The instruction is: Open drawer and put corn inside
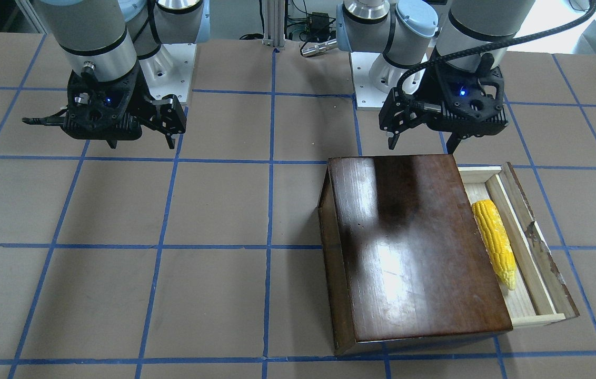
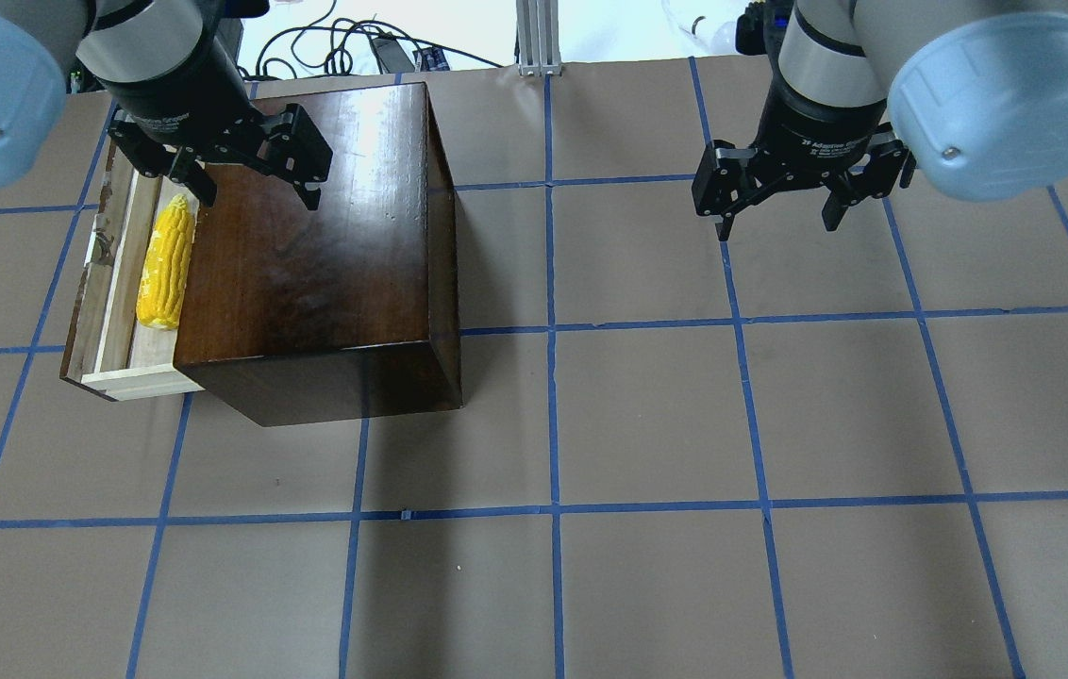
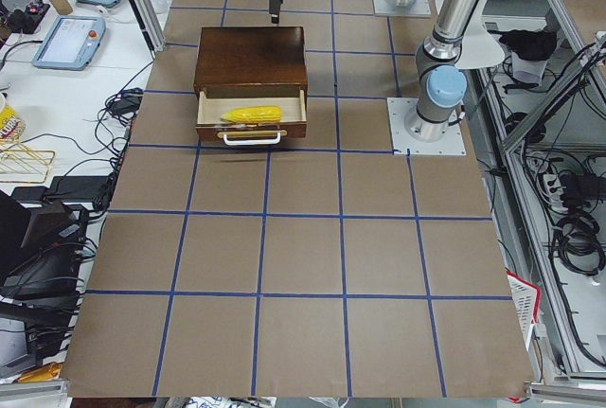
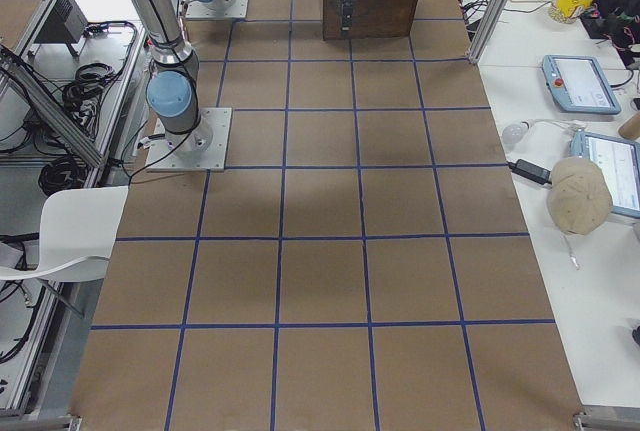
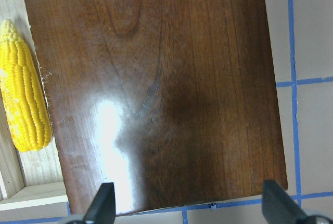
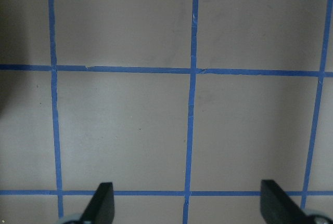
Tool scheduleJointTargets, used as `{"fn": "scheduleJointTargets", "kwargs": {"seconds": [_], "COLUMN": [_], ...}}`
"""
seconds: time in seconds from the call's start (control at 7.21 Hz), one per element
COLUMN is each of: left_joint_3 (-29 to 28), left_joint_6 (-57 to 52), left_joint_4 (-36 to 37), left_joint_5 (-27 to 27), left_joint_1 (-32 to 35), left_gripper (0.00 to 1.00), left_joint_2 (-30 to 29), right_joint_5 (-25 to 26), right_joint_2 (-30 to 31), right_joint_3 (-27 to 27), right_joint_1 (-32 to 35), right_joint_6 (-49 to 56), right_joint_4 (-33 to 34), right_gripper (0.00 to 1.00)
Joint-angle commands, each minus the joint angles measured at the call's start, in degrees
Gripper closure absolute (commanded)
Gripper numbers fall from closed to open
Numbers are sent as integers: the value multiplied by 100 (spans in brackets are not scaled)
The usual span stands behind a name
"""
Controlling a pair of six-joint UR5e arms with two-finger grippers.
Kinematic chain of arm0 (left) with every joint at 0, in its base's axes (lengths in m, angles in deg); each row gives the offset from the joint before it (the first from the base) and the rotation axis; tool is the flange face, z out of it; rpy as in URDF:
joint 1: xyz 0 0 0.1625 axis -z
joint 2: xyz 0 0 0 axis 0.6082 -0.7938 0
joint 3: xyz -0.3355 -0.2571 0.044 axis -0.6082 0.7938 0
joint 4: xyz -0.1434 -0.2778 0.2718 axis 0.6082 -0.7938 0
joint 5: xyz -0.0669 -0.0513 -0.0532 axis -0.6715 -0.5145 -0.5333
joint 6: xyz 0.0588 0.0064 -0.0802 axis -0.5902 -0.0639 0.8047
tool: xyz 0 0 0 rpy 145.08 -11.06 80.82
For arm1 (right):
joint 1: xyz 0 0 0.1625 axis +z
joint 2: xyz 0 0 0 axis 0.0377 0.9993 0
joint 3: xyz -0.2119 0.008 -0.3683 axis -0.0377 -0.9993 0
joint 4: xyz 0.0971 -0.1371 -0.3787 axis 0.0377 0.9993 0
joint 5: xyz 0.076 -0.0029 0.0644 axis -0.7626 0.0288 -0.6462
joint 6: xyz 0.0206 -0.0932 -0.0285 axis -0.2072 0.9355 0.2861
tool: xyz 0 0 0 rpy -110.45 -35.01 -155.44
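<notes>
The dark-brown box (image 1: 414, 242) stands on the table with its drawer (image 1: 515, 226) pulled out. The yellow corn (image 1: 495, 242) lies inside the drawer, along its length. In the overhead view the corn (image 2: 166, 264) rests in the drawer (image 2: 114, 283) at the left of the box (image 2: 308, 245). My left gripper (image 2: 258, 193) hovers open and empty above the box's far end, apart from the corn. The left wrist view shows the box top (image 5: 166, 89) and the corn (image 5: 23, 104). My right gripper (image 2: 776, 222) is open and empty over bare table.
The table is brown with a blue tape grid (image 2: 553, 330). The two arm bases (image 1: 177, 68) stand at the robot's edge. The drawer's white handle (image 3: 251, 139) faces the left end of the table.
</notes>
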Motion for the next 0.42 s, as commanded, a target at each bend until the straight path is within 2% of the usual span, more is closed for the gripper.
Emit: {"fn": "scheduleJointTargets", "kwargs": {"seconds": [0.0, 0.28], "left_joint_3": [-9, -9], "left_joint_6": [1, 1], "left_joint_4": [-1, -1], "left_joint_5": [17, 9], "left_joint_1": [-35, -52], "left_gripper": [0, 0], "left_joint_2": [9, 17], "right_joint_5": [0, 0], "right_joint_2": [0, 0], "right_joint_3": [0, 0], "right_joint_1": [-1, -1], "right_joint_6": [0, 0], "right_joint_4": [0, 0], "right_gripper": [0, 0]}}
